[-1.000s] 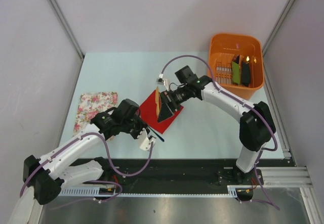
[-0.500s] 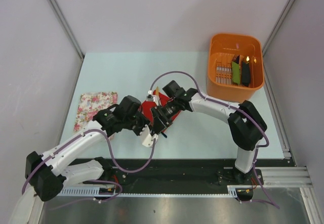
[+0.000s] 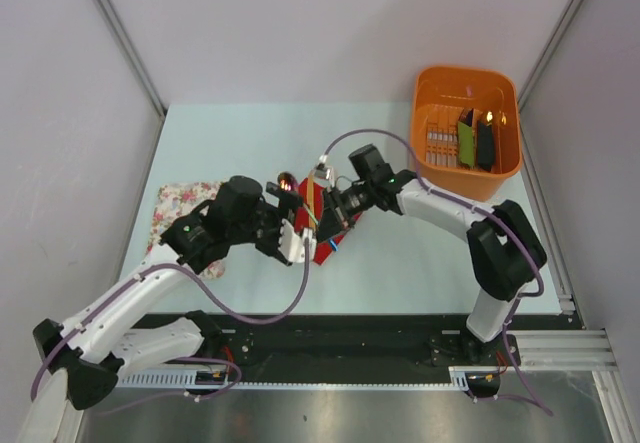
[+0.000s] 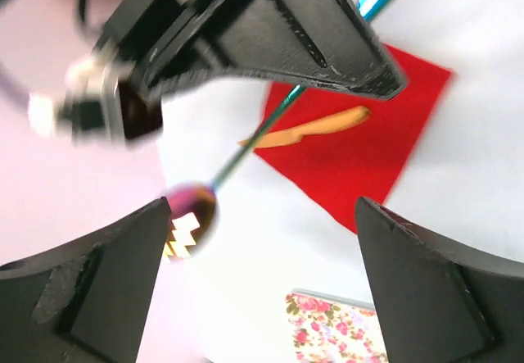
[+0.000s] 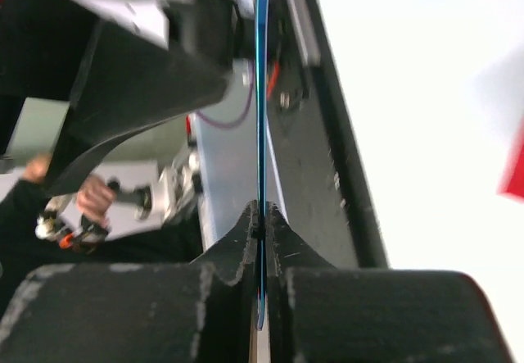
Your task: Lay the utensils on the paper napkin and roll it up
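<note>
Red napkin [image 4: 360, 162] 1 | orange utensil [image 4: 315, 128] 1 | right hand [image 5: 260, 211] grasping blue spoon [image 5: 262, 93] | left hand [image 4: 262, 203] released

paper napkin [image 4: 360, 154]: thin red paper, flat matt.
spoon [image 4: 260, 136]: glossy teal-blue handle, mirror-bright iridescent metal bowl.
orange utensil [image 4: 315, 128]: smooth, slight sheen.
floral cloth [image 3: 182, 203]: printed fabric, matt.
basket [image 3: 466, 75]: orange plastic, smooth, faint gloss.
table [image 3: 240, 138]: pale, smooth, matt.
left gripper [image 4: 264, 211]: black plastic fingers [image 4: 90, 297], matt, finely ridged.
right gripper [image 5: 260, 215]: black matt fingers, lightly scuffed.
</note>
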